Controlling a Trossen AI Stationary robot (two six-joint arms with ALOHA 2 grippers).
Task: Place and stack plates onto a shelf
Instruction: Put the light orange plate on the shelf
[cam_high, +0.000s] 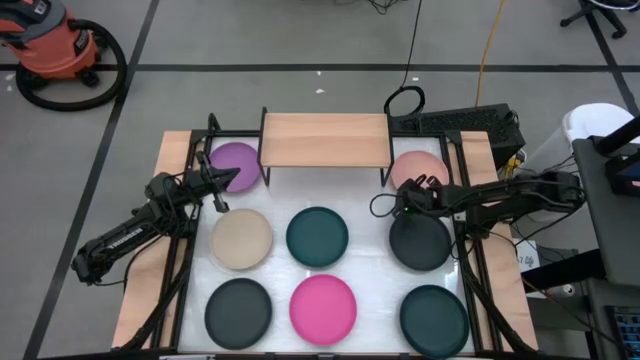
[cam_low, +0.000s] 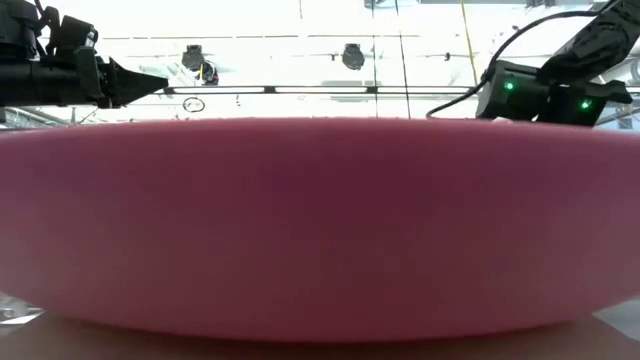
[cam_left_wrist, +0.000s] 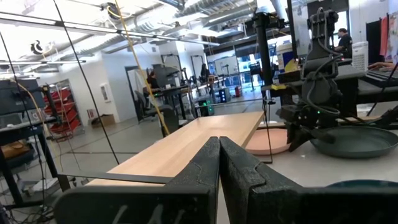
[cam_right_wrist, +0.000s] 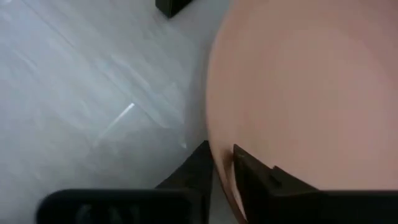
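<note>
The salmon pink plate (cam_high: 420, 166) lies flat on the table at the far right, beside the shelf (cam_high: 325, 140), whose wooden top is bare. My right gripper (cam_high: 410, 196) is down at this plate's near edge, shut on its rim. My left gripper (cam_high: 222, 192) is shut on nothing and hovers above the purple plate (cam_high: 237, 165). The low view is filled by the hot pink plate (cam_low: 320, 230), which hides my right gripper's fingertips there. My right gripper has the salmon pink plate's rim (cam_right_wrist: 217, 149) at its near-left side between its two fingers. One finger (cam_right_wrist: 255, 177) is over the plate's inner face and the other stands outside the rim. The fingers slant down from the table's right side. The plate lies flat on the table.
Other plates lie on the white table: dark teal (cam_high: 317, 236) in the middle, charcoal (cam_high: 420, 242) just near of my right gripper, charcoal (cam_high: 238, 312), hot pink (cam_high: 323, 308) and dark teal (cam_high: 434, 320) along the near edge. Black frame rails run along both table sides.
</note>
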